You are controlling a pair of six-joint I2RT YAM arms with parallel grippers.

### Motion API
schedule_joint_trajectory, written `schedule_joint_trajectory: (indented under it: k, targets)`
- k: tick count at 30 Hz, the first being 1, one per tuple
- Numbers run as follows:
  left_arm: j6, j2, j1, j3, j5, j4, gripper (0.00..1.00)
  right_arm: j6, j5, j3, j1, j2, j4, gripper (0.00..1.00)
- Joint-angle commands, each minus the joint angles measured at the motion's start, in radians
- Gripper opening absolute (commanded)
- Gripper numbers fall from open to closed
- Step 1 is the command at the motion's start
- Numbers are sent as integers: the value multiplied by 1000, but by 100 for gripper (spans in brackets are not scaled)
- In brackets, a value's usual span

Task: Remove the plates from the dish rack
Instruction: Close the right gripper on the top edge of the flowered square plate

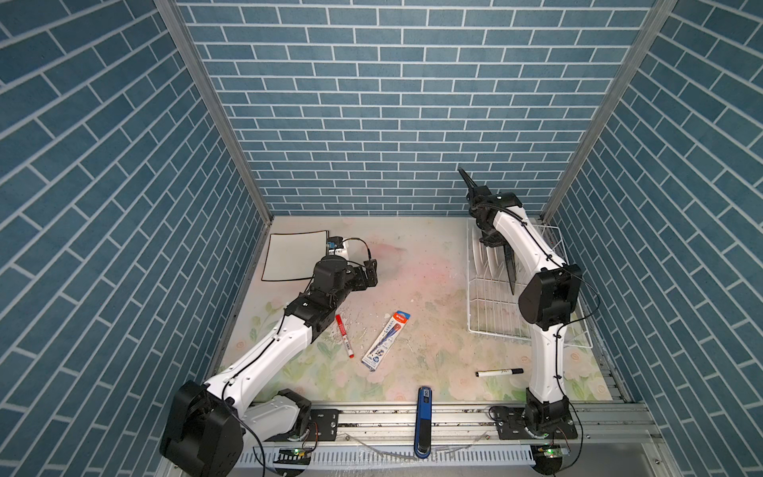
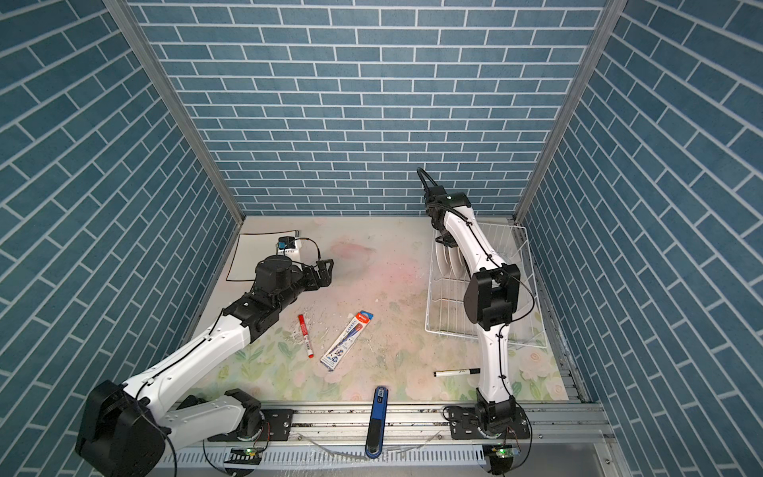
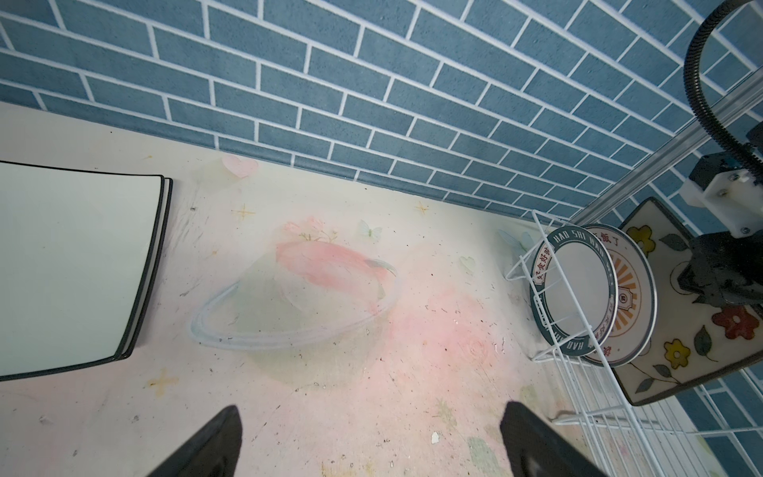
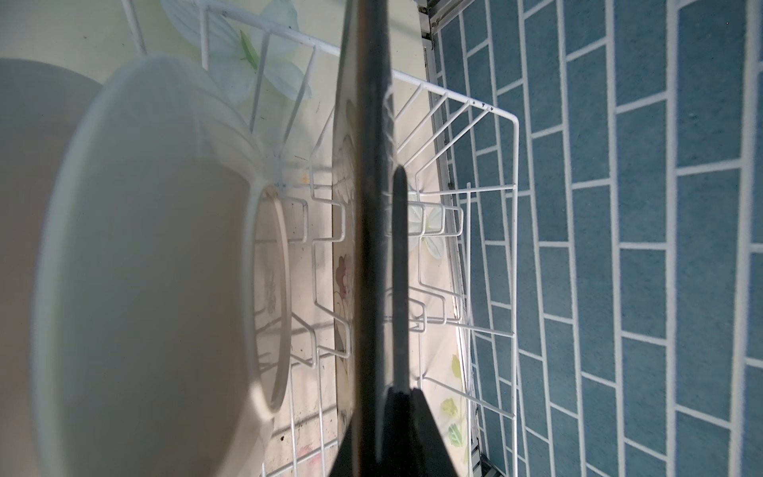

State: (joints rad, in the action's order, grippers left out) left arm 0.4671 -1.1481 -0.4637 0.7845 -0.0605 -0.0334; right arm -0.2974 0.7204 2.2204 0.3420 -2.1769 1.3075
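The right hand pinches a square plate in the rack.

The square plate stands up on its edge in the far part of the rack, on the right side of the bench. Its flower side faces left and its black back faces right. In both top views its thin top edge runs from far to near. The right hand is shut tight on that top edge. Two round plates stand up just beside it on its left, and their fronts face left too. The left hand is wide open and holds nothing. It hangs over the bench, near a stack of square plates lying flat at the far left.
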Motion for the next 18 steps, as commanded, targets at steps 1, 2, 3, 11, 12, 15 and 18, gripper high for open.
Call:
schedule_joint_trajectory:
  k: [1,2,3,11,12,15,18]
  targets:
    - [0,16,-7,-3,-16,10,99,-46,-4,-21,-2,41,-8,0]
    - [1,16,-7,-3,-19,10,100,-45,-4,-21,-1,41,-9,0]
    - [2,16,-6,-2,-20,12,100,-45,-3,-21,-1,41,-8,0]
    - [5,10,-6,-5,-22,10,99,-48,26,-15,0,51,-11,0]
    - [5,13,-6,-5,-22,10,99,-48,29,-13,0,54,-11,0]
    - [6,12,-7,-6,-24,9,99,-43,45,-3,0,56,-8,0]
    - [7,12,-7,-6,-22,8,99,-42,59,12,2,58,2,0]
